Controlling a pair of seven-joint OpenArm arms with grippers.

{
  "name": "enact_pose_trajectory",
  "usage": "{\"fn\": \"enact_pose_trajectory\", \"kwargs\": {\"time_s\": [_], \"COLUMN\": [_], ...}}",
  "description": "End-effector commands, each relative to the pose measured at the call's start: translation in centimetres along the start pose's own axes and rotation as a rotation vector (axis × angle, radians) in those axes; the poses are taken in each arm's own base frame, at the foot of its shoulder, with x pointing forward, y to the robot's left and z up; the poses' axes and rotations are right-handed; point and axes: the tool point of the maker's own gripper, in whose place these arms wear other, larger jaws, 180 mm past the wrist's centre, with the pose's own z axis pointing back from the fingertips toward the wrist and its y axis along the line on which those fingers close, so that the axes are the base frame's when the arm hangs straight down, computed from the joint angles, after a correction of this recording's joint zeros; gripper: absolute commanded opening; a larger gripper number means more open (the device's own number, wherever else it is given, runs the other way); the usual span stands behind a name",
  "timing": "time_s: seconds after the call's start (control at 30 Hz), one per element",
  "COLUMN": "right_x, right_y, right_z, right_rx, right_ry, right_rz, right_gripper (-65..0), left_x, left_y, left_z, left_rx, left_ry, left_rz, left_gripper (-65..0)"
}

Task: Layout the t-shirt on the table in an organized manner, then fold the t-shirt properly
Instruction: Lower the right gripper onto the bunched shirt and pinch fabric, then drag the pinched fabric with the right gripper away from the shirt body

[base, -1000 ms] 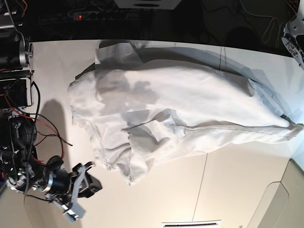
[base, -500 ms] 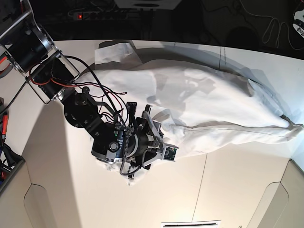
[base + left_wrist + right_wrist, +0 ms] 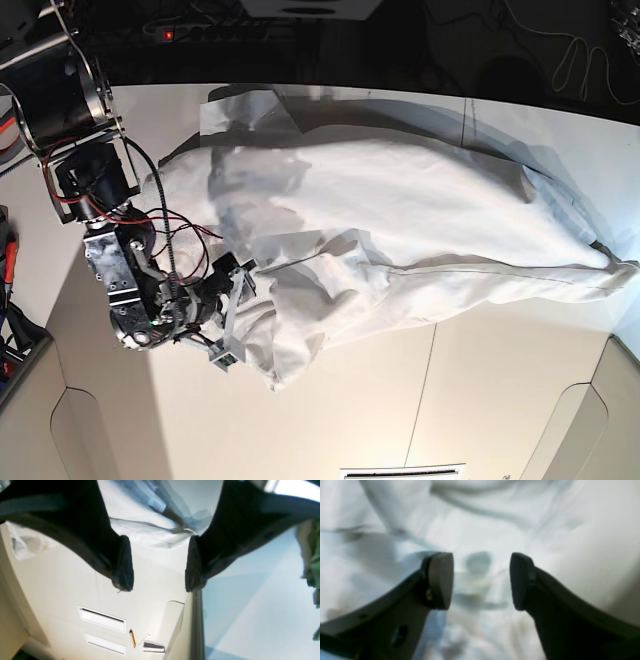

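Since the earlier frame the right gripper (image 3: 232, 318) had come down over the t-shirt (image 3: 400, 230), jaws apart and empty, so it should next pinch one hem edge cleanly, not bunched folds.

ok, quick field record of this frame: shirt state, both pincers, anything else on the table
t-shirt: white, spread lengthwise but wrinkled, not folded, bunched at the end near the right arm
table: off-white, thin dark seam
right pincer: open, right above bunched cloth, nothing between the pads
left pincer: open, holding nothing, above the table edge, shirt beyond it
other items: pencil on the table in the left wrist view
fold: not started
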Motion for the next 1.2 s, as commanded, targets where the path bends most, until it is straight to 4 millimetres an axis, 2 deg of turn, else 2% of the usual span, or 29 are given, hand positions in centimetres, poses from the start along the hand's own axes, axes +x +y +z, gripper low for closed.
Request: {"fn": "enact_pose_trajectory", "kwargs": {"time_s": [0.0,0.1,0.17,0.33,0.43,0.5,0.7,0.77,0.83,0.87,1.0,1.17], "right_x": [2.5,3.0,3.1,1.9,3.0,3.7,3.4,3.8,4.3,4.6,6.5,12.4], "right_y": [0.1,1.5,1.7,1.4,1.7,2.6,6.0,7.1,7.8,8.2,10.0,11.7], "right_z": [1.1,2.0,2.4,1.8,1.3,1.0,-0.4,-0.7,-0.8,-0.8,-0.4,2.2], "right_rx": [0.051,0.215,0.256,0.214,0.177,0.183,0.222,0.239,0.247,0.255,0.306,0.347], "right_ry": [-0.083,-0.18,-0.215,-0.177,-0.236,-0.263,-0.225,-0.229,-0.235,-0.242,-0.31,-0.518], "right_rz": [-0.025,-0.114,-0.161,-0.124,-0.065,-0.035,0.03,0.035,0.034,0.034,0.012,0.013], "right_gripper": [-29.6,-29.6,-29.6,-29.6,-29.6,-29.6,-30.1,-38.7,-57.6,-65.0,-65.0,-65.0], "left_x": [2.7,2.7,2.7,2.7,2.8,2.9,2.8,2.8,2.8,2.8,2.8,2.8], "left_y": [-0.2,-0.2,-0.2,-0.2,-0.4,-0.5,-0.4,-0.4,-0.4,-0.4,-0.4,-0.4], "left_z": [0.4,0.4,0.4,0.4,0.4,0.4,0.4,0.4,0.4,0.4,0.4,0.4], "left_rx": [-0.014,-0.014,-0.014,-0.014,-0.022,-0.028,-0.025,-0.023,-0.024,-0.023,-0.023,-0.023], "left_ry": [-0.064,-0.064,-0.064,-0.064,-0.071,-0.076,-0.073,-0.072,-0.072,-0.072,-0.072,-0.072], "left_rz": [-0.034,-0.034,-0.035,-0.035,-0.028,-0.023,-0.025,-0.026,-0.026,-0.026,-0.026,-0.026], "left_gripper": [-28.7,-28.7,-28.7,-28.7,-28.7,-28.7,-28.7,-28.7,-28.7,-28.7,-28.7,-28.7]}}
